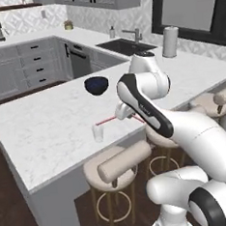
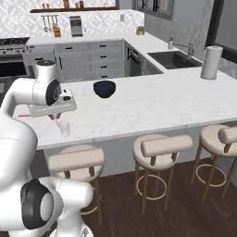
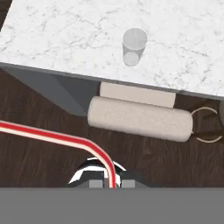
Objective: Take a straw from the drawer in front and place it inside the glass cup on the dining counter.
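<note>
Straw [image 3: 52, 136]: red, thin, gripped in the claw [image 3: 108, 183]. In the hand view its short bent end rises from between the two dark fingertips [image 3: 94, 183], curves over, and the long shaft runs away toward 9 o'clock, leaving the frame at the left edge. The long axis lies nearly level across that view. Claw state: clenched on the straw at the short end.

Left base view: the straw [image 1: 105, 121] shows as a thin red line coming out from under the arm's wrist and pointing toward 9 o'clock, roughly level, above the near edge of the dining counter [image 1: 48, 125]. Its free tip ends just above and beside the glass cup [image 1: 98, 132].

Glass cup: upright on the white marble worktop, close to the near edge, over a padded stool [image 1: 117, 169]. Seen from the hand view, the glass cup [image 3: 133, 46] sits at 12 o'clock from the claw, with the mouth visible as a pale ring. Nothing inside it; the straw is not in it.

Right base view: the glass cup [image 2: 64, 128] stands just below the hand, at about 5 o'clock from it. The straw is barely visible there.

Dark blue bowl [image 1: 96, 85] sits further in on the worktop, at 12 o'clock from the cup and well apart. Its contents cannot be made out.
</note>
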Available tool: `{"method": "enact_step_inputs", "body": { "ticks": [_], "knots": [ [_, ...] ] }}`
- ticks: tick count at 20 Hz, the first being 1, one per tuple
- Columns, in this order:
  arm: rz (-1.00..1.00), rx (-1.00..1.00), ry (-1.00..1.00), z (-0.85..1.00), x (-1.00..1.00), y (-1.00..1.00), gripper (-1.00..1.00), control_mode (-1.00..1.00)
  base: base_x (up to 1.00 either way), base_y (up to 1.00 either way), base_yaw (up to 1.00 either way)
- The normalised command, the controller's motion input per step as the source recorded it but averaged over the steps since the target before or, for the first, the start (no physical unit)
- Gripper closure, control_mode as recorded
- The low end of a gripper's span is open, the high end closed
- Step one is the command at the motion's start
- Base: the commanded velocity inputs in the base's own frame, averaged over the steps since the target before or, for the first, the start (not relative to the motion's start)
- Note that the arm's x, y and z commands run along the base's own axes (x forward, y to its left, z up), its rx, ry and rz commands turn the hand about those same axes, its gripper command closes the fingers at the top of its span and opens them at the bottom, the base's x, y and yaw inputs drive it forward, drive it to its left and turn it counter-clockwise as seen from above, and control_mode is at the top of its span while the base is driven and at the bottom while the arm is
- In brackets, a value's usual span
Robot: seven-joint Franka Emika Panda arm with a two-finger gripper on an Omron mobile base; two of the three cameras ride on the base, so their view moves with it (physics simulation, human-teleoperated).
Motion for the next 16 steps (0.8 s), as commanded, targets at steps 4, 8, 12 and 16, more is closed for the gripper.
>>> {"method": "enact_step_inputs", "body": {
  "ticks": [4,8,12,16],
  "knots": [
    [0.0,0.0,0.0,0.0,0.0,0.0,1.0,1.0,0.68,-0.59,0.57],
    [0.0,0.0,0.0,0.0,0.0,0.0,1.0,1.0,0.96,-0.28,0.34],
    [0.0,0.0,0.0,0.0,0.0,0.0,1.0,1.0,0.99,-0.01,0.2],
    [0.0,0.0,0.0,0.0,0.0,0.0,1.0,1.0,0.9,0.0,0.2]
  ]
}}
